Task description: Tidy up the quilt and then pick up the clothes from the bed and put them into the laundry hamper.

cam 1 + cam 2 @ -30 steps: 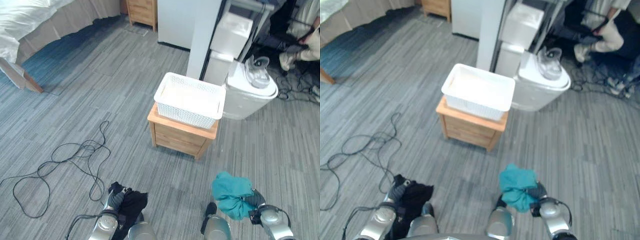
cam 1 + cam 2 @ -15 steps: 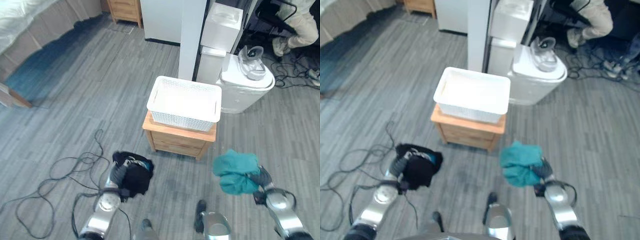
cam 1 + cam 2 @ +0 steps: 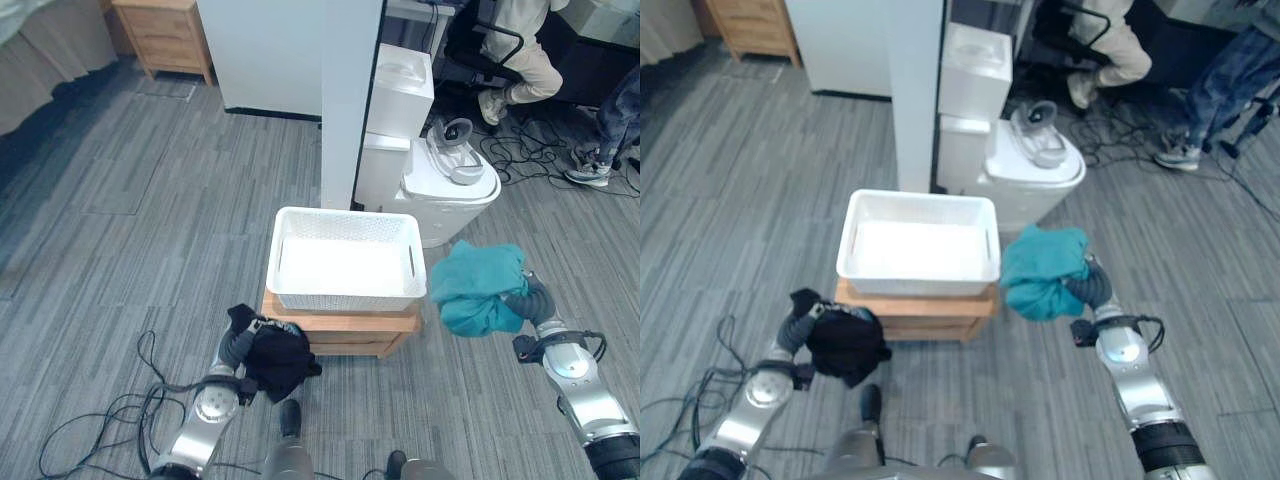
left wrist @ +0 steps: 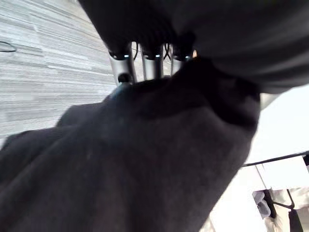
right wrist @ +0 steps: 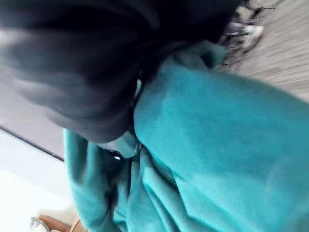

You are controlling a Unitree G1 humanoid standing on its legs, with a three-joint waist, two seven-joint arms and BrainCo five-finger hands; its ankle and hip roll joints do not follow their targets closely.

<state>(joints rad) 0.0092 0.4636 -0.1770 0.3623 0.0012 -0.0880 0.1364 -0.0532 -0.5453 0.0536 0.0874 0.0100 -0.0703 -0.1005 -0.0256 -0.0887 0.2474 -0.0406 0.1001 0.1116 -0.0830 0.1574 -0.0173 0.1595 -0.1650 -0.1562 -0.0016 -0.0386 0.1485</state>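
Both hands carry laundry toward white hamper (image 3: 346,258) on wooden nightstand (image 3: 340,333): left hand (image 3: 236,349) clutches black garment (image 3: 275,358) beside front-left corner; right hand (image 3: 527,301) clutches teal garment (image 3: 477,287) beside right rim, ready for drop.

— Any lettering, labels or numbers to read anywhere?

— None legible. Checked the white perforated plastic laundry hamper (image 3: 344,259), the light wooden bedside cabinet (image 3: 345,331) under it, the white round-lidded appliance (image 3: 452,185) behind.

— On the garments, perhaps (a tag, a print)?

— Nothing readable on the bunched teal cloth (image 3: 475,288) or the crumpled black garment (image 3: 273,356). Plain surfaces, no signs, no digits.
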